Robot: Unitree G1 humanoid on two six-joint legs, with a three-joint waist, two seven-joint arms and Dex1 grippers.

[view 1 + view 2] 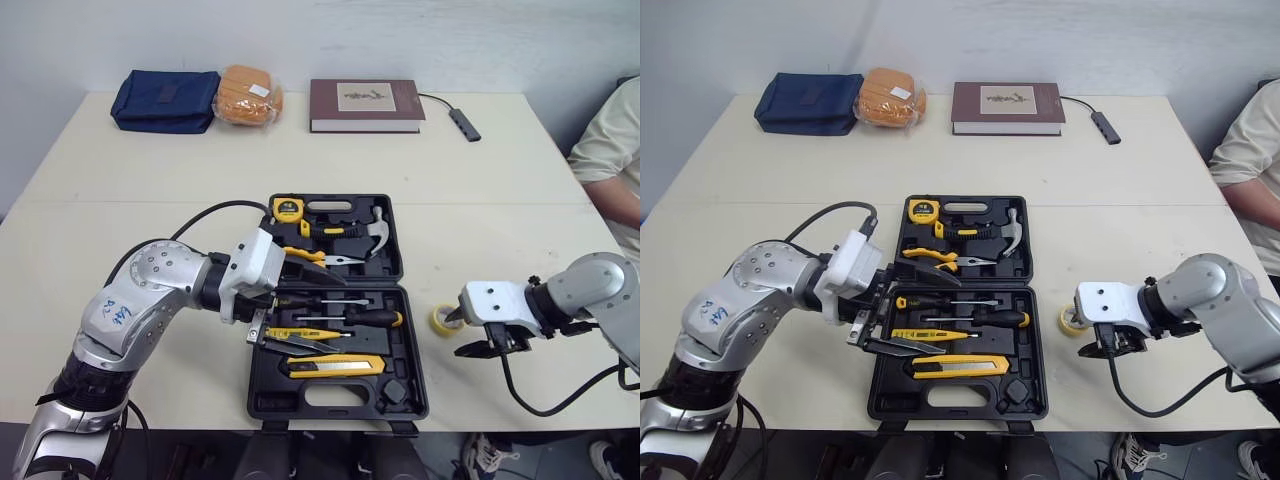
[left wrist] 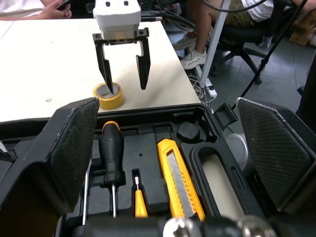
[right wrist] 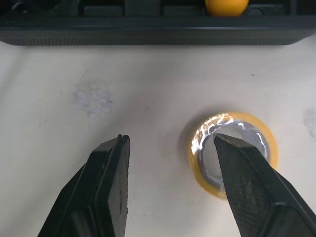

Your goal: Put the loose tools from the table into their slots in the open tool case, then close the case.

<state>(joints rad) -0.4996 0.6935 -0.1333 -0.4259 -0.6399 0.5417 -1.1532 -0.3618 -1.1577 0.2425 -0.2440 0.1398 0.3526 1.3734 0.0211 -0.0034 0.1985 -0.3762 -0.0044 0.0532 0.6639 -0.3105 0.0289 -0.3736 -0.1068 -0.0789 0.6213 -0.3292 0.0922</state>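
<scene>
Straddling the tape roll [image 2: 108, 102] rim, the right gripper [image 3: 171, 140] is closing; the left gripper [image 2: 167, 106] hangs released over the tool case [image 1: 330, 390].

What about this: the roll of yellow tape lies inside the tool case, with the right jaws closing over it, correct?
Not quite. The roll of yellow tape lies on the table beside the tool case, not inside it, as the right wrist view shows. The right jaws are closing over it, as you said.
</scene>
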